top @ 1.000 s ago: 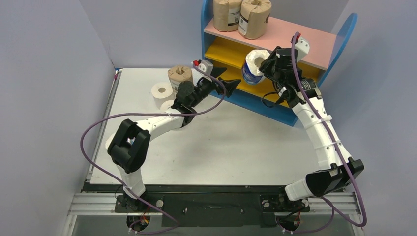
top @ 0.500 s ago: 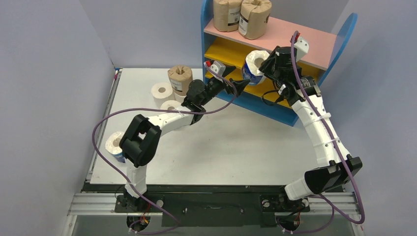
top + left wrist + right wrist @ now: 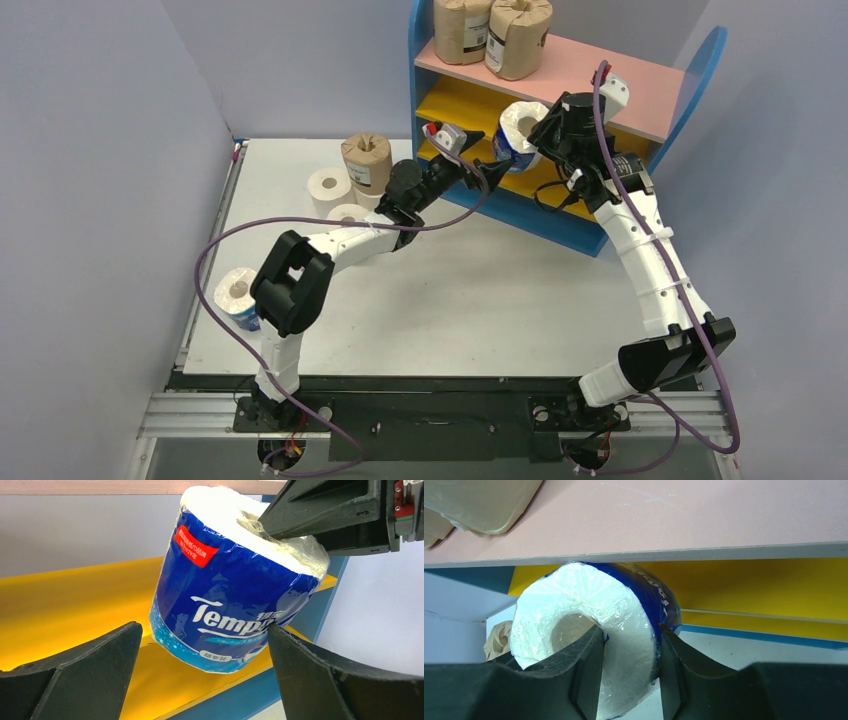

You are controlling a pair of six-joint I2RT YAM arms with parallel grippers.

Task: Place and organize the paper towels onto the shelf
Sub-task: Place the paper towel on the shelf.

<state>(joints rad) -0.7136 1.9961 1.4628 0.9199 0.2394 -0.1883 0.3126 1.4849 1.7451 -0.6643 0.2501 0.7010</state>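
Tilting, the Tempo roll (image 3: pixel 510 140) is pinched by the right gripper (image 3: pixel 629 640); at seven o'clock the left gripper (image 3: pixel 492 170) is spread empty.

**Robot test cell in a laboratory**

A robotics lab, not a home or a shop, is indicated by the staging. A white worktop (image 3: pixel 480 300) is closed in on three sides by plain lilac-grey panels (image 3: pixel 100 150), as in a purpose-built booth. Two white-and-black robot arms, the left arm (image 3: pixel 340 245) and the right arm (image 3: pixel 650 260), are bolted side by side to an aluminium rail (image 3: pixel 190 415) at the near edge. The scene is covered from above and from both wrists. A small toy-bright shelf (image 3: pixel 575 60) and paper towels (image 3: pixel 366 160) are the household goods set out on the worktop.
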